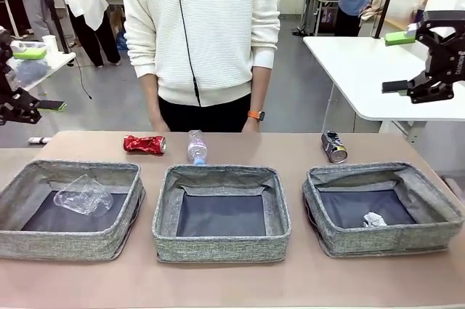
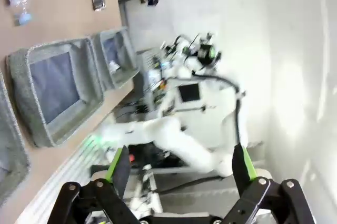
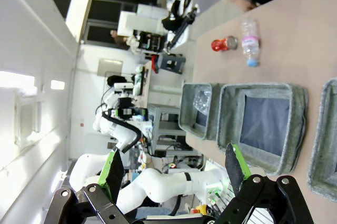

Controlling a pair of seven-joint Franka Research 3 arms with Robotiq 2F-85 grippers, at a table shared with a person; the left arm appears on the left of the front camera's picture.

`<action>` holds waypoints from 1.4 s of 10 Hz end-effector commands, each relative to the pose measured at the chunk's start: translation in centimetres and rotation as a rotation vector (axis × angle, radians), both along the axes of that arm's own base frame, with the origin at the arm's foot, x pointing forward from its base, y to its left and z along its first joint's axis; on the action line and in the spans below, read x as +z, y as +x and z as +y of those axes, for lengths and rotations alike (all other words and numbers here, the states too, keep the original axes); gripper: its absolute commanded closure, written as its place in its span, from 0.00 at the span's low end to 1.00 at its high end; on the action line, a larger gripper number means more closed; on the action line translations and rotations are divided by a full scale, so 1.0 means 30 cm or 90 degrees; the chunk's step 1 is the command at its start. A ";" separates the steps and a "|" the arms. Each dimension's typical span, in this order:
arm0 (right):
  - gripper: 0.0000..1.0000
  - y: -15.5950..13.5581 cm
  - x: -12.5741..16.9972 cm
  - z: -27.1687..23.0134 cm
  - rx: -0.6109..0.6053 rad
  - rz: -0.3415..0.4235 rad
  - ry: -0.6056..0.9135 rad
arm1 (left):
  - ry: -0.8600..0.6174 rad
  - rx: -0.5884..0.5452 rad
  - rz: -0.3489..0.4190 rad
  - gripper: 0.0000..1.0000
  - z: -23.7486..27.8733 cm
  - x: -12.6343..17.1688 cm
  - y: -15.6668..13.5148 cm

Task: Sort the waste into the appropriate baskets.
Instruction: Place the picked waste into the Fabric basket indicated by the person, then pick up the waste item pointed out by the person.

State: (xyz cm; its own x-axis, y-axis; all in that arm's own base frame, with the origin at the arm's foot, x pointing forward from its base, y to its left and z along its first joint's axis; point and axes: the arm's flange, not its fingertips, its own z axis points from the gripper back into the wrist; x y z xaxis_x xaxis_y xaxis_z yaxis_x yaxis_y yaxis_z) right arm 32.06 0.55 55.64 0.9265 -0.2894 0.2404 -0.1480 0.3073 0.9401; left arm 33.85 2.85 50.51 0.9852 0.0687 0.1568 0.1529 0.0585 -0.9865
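Between picks, it seems.
Left hand [image 1: 42, 80] and right hand [image 1: 397, 62] hang open, empty, above the surface [image 1: 232, 280]; red can [image 1: 144, 145] and bottle [image 1: 196, 147] await baskets [image 1: 218, 173].

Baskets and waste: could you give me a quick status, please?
Left gripper and right gripper open, raised at the sides. Cup in left basket, paper ball in right basket. Red can, bottle, dark can on table behind. Person close at far edge.

Front camera's fixed at the robot's edge of the table [image 1: 232, 283], close in, looking slightly down across it at the person [image 1: 200, 33] opposite. Left wrist view hangs high, rolled sideways, peering past the left pincer [image 2: 180, 167]. Right wrist view does likewise past the right pincer [image 3: 174, 167]. All three catch the middle basket [image 1: 221, 247] and the bottle [image 1: 196, 147].
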 end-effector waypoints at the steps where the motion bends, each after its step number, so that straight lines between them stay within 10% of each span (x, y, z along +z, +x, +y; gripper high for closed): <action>1: 0.00 0.000 0.011 0.005 -0.001 0.013 0.003 | -0.077 0.082 0.140 0.00 -0.029 -0.016 0.020; 2: 0.00 0.000 0.011 0.005 -0.001 0.013 0.003 | 0.000 0.000 0.000 0.00 0.000 0.000 0.000; 14: 0.00 0.000 0.011 0.005 -0.001 0.013 0.003 | 0.000 0.000 0.000 0.00 0.000 0.000 0.000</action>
State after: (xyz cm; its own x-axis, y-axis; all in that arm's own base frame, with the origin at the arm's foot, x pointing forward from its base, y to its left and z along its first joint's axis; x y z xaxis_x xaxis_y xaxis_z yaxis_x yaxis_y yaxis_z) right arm 32.06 0.54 55.64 0.9266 -0.2894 0.2402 -0.1478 0.3072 0.9401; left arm 34.07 2.74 50.46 0.9864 0.0835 0.1416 0.1371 0.0568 -0.9889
